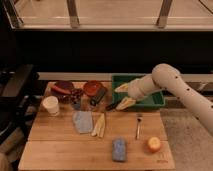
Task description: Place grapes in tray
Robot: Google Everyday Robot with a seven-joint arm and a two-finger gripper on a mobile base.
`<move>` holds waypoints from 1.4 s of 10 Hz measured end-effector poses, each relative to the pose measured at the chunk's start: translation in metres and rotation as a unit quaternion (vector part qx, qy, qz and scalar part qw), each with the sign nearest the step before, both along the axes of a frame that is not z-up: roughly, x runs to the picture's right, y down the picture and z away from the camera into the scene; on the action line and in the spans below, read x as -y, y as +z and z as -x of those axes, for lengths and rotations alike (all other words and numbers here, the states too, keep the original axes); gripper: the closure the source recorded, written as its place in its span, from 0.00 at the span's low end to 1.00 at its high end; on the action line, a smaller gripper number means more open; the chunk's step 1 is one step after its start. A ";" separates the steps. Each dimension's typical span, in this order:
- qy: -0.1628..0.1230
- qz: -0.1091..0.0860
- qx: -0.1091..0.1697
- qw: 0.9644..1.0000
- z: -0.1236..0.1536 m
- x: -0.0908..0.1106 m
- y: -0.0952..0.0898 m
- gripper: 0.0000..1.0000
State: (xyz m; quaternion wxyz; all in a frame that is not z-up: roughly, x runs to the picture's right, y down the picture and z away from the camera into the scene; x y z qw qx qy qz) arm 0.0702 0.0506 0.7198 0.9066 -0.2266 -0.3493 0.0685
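The grapes (76,93) are a small dark bunch on the wooden table, just right of a round purple plate (62,88). The green tray (156,101) stands at the table's back right, partly hidden by my arm. My gripper (115,97) hangs over the tray's left edge and points left toward the bowl. Its two tan fingers (125,103) are spread apart with nothing between them. The gripper is well to the right of the grapes and does not touch them.
A red-orange bowl (92,88) and a dark object (99,96) lie between the gripper and the grapes. On the table are also a white cup (50,105), grey-blue cloth (82,121), yellowish banana-like item (99,125), fork (139,126), blue sponge (119,149) and orange (154,144).
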 end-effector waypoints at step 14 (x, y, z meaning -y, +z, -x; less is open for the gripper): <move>0.157 -0.087 0.106 0.978 0.158 0.022 0.041 0.35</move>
